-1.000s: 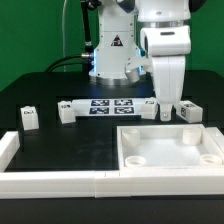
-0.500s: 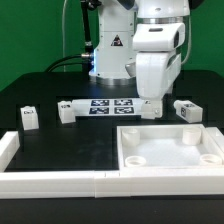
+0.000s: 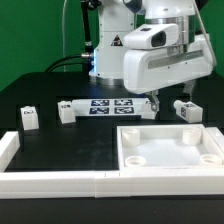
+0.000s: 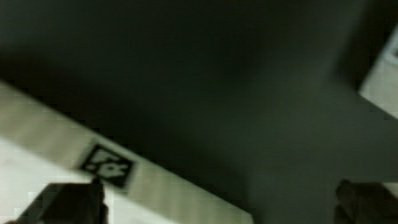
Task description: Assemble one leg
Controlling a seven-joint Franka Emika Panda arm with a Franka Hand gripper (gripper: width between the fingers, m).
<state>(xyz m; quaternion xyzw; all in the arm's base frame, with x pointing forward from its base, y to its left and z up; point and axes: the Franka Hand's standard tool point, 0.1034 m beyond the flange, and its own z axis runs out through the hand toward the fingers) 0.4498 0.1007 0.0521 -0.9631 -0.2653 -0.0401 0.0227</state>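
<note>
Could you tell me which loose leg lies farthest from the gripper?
The leg at the exterior view's far left, by itself; every other leg sits nearer the gripper.

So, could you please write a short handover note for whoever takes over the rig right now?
The tool is open and empty, near the marker board.
Parts: two legs lie to the exterior view's right of that board, and two more legs lie on its left. The square panel sits in front.
Done: nothing is grasped, and no leg is fitted to the panel.
Left: grasp a leg and seat it in a corner socket.
</note>
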